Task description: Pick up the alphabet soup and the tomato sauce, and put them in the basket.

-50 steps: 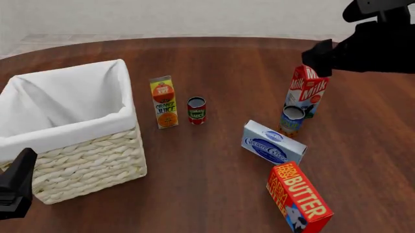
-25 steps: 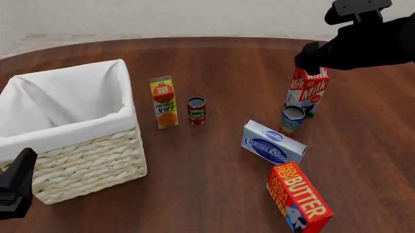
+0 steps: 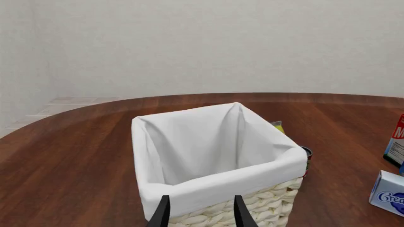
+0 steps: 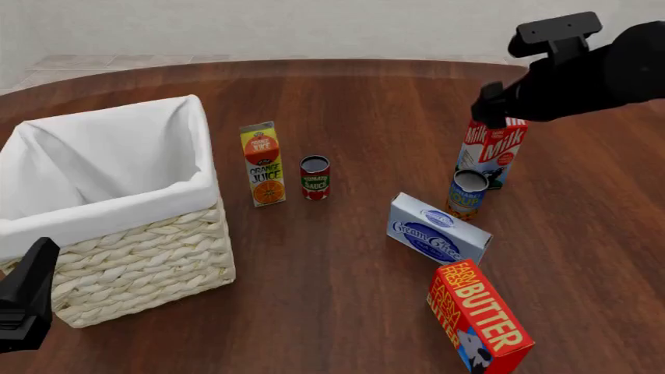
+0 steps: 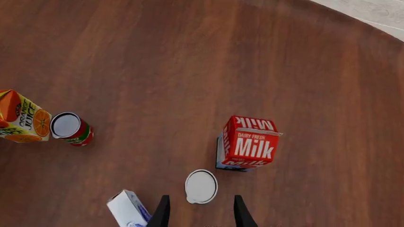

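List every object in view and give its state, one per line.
Soup can: upright on the table, by the milk.
Sauce can: upright, beside the juice.
Basket: upright, nothing seen inside.
Juice: upright.
Milk: upright.
Cream cheese: lying flat.
Butter: lying tilted.
Left end effector: open, empty, near the basket.
Right end effector: open, empty, above the soup can.

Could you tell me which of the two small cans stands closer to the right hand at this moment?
The alphabet soup, the blue-labelled can beside the milk carton, below the right hand. The red tomato sauce stands farther left, by the orange juice.
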You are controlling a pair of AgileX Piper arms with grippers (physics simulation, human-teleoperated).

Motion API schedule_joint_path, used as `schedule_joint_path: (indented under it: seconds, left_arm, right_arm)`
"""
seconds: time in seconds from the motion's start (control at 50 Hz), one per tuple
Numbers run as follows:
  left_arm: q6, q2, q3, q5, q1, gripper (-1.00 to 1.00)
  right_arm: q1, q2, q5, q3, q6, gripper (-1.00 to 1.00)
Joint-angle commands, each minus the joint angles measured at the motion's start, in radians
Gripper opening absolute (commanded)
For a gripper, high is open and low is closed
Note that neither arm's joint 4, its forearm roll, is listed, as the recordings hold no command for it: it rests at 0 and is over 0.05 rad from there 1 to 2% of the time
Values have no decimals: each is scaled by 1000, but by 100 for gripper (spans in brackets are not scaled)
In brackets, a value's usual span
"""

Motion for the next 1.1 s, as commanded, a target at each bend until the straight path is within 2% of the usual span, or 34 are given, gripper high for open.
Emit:
schedule_joint_path:
  seconds: [0.02, 0.42, 1.1]
  left_arm:
    - [0, 0, 0, 0, 0, 100]
    - [0, 0, 0, 0, 0, 100]
    - [0, 0, 0, 0, 0, 100]
  right_arm:
    - [-28, 44, -13, 6, 7, 100]
    - [-50, 82, -55, 25, 10, 100]
    - [-39, 147, -120, 67, 18, 100]
